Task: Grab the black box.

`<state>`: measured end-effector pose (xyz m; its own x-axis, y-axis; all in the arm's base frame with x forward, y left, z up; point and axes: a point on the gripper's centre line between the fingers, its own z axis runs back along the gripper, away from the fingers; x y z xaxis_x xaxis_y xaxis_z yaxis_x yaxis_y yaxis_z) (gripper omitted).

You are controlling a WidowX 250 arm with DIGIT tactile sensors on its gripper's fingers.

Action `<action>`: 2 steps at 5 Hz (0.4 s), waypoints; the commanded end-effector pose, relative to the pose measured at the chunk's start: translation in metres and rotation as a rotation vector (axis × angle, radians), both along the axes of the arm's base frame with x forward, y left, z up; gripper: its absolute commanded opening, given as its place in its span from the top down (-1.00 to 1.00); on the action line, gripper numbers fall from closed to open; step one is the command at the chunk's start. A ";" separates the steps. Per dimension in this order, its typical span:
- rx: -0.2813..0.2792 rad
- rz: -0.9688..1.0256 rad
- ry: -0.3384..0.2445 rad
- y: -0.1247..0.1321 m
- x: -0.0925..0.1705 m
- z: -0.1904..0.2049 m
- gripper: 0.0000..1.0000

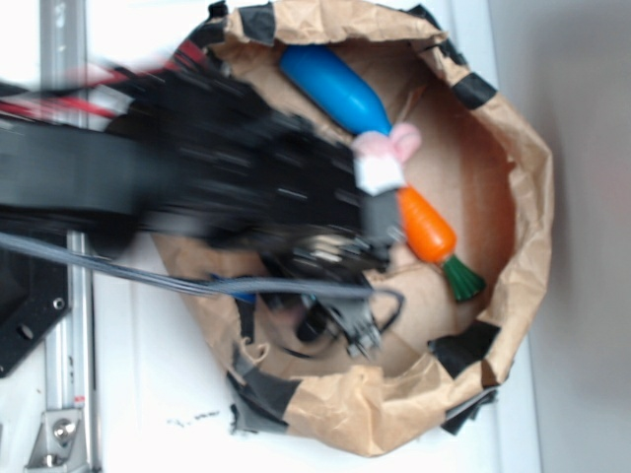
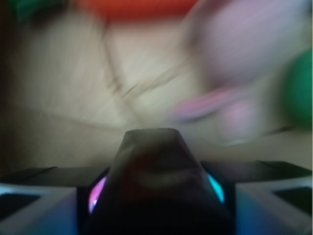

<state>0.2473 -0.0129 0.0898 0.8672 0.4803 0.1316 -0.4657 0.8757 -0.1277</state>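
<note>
While blurred, arm [image 1: 197, 177] reaching across paper basin [image 1: 523, 197], hand [image 1: 380, 212] near carrot [image 1: 429, 227], grip unclear.

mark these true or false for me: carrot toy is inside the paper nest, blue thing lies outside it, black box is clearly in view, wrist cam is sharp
1. The orange carrot toy lies inside the brown paper nest. True.
2. The blue object lies outside the nest. False: it is inside, near the rim.
3. The black box is clearly in view. False: neither view shows it plainly.
4. The wrist view is sharp. False: it is motion-blurred, as is the arm.
</note>
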 end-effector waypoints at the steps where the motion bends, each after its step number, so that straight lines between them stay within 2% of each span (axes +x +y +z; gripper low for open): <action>1: 0.048 -0.128 -0.220 0.053 -0.003 0.070 1.00; 2: 0.064 -0.175 -0.161 0.042 0.007 0.069 1.00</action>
